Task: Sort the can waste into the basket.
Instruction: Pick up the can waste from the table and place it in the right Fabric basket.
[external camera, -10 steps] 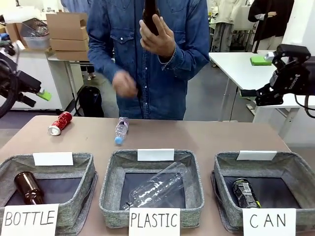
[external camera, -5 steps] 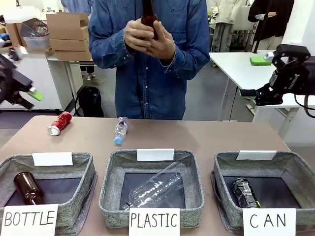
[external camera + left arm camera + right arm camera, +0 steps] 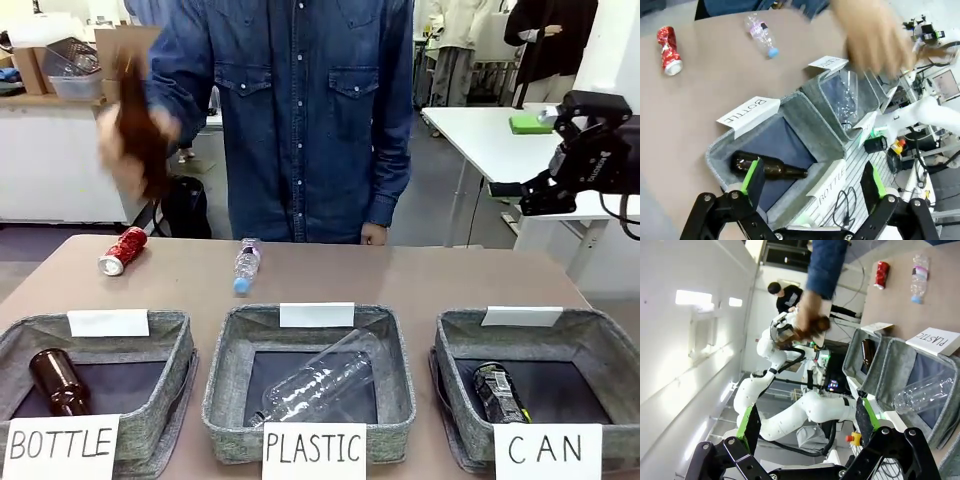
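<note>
A red can [image 3: 122, 250] with a silver top lies on its side on the table at the far left, also seen as the red can [image 3: 667, 44] and the red can [image 3: 882, 274]. A black can [image 3: 500, 392] lies inside the CAN basket [image 3: 452, 335] at the front right. My right gripper [image 3: 520, 190] hangs high off the table's right side, well above that basket. Its fingers stand wide apart in the right wrist view, right gripper [image 3: 806, 425] open and empty. My left gripper [image 3: 812, 180] is open and empty off to the left of the BOTTLE basket [image 3: 790, 107].
The person's hand swings a brown bottle [image 3: 135, 130] above the table's left end. A small plastic bottle [image 3: 246, 265] lies mid-table. The BOTTLE basket [image 3: 180, 335] holds a brown bottle [image 3: 55, 380]. The PLASTIC basket [image 3: 395, 330] holds a clear bottle [image 3: 320, 385].
The person's hand has carried the brown bottle from chest height over to the picture's left. My left arm has gone out of the front view at its left edge. The right arm has not moved.
</note>
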You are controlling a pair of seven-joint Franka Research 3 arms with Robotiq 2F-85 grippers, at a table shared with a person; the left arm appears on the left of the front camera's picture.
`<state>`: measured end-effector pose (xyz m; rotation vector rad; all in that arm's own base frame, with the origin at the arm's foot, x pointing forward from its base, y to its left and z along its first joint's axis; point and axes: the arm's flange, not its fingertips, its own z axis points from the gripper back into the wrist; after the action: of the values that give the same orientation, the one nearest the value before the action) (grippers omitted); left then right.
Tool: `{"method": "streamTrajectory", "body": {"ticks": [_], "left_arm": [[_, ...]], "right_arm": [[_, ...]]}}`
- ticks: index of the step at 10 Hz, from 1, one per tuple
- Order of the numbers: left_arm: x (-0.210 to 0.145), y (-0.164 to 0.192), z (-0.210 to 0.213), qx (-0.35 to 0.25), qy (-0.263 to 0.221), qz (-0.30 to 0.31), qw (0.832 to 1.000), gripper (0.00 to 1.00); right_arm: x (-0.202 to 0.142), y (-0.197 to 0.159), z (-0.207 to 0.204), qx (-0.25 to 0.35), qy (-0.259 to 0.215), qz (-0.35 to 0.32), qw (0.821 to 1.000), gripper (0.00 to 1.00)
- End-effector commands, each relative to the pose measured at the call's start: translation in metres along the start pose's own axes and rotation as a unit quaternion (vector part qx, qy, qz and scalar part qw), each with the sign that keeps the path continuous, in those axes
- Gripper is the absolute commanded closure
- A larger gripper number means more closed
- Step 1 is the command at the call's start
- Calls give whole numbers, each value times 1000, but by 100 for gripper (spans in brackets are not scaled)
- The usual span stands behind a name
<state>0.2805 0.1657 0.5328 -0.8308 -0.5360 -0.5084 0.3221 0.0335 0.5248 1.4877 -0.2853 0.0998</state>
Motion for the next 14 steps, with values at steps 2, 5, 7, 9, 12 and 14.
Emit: {"method": "streamTrajectory", "body": {"ticks": [2, 5, 7, 9, 12, 14], "left_arm": [[1, 21, 1, -28, 2, -1, 1000, 0], [-4, 35, 31, -25, -21, 30, 999, 0], [-38, 55, 87, -82, -50, 75, 993, 0], [-57, 62, 97, -93, -71, 96, 989, 0], [-31, 69, 76, -73, -49, 111, 990, 0], [28, 76, 39, -20, 23, 119, 992, 0]], "right_arm": [[0, 1, 1, 1, 4, 8, 1000, 0], [0, 1, 1, 1, 4, 8, 1000, 0], [0, 1, 1, 1, 4, 8, 1000, 0], [0, 1, 1, 1, 4, 8, 1000, 0], [0, 1, 1, 1, 4, 8, 1000, 0], [0, 1, 1, 1, 4, 8, 1000, 0]]}}
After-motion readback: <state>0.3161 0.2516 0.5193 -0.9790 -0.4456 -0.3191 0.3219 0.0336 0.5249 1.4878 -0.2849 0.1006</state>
